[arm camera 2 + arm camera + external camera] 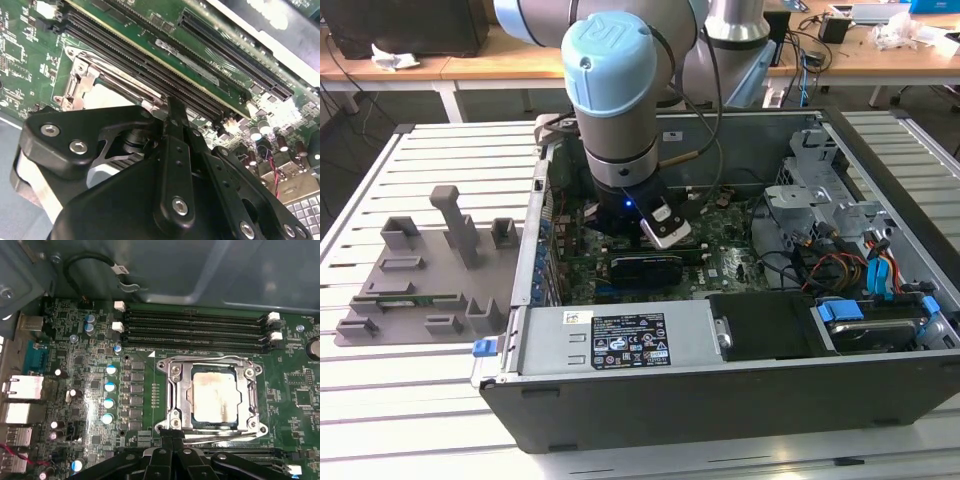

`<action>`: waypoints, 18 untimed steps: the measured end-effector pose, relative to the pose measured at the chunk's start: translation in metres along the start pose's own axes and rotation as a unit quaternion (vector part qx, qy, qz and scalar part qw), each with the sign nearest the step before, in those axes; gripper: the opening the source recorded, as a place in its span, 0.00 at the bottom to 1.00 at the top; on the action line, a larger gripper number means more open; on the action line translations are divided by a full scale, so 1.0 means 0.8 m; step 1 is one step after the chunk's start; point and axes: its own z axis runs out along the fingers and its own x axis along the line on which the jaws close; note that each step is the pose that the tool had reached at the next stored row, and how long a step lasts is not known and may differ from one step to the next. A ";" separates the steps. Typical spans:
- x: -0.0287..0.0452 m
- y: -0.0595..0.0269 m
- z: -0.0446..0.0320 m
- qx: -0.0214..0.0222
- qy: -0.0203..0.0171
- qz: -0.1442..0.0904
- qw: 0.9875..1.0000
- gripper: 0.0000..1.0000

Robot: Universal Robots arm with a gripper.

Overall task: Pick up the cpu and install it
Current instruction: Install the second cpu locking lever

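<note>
From here I see one cpu (pixel 215 396), a square silvery plate with a pale tan smear across its top, lying flat in the metal-framed socket (pixel 176 395) on the motherboard (pixel 80 360). Being square, it has no long axis; its edges run parallel to the four memory slots (pixel 195 329). The gripper (pixel 172 432) hangs just beside the socket, fingers together, holding nothing.

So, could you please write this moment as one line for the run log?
arm: inside PC case | claw: at socket edge | cpu: seated in socket, metal frame around it | memory slots: beside socket
</note>
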 end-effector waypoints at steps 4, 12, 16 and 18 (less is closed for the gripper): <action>0.0028 -0.001 0.0042 -0.012 -0.001 0.005 1.000 0.11; 0.0029 -0.001 0.0072 -0.024 -0.002 0.008 1.000 0.11; 0.0009 0.002 -0.0065 -0.023 -0.003 0.009 1.000 0.11; -0.0021 0.003 -0.0081 -0.013 -0.004 0.015 1.000 0.11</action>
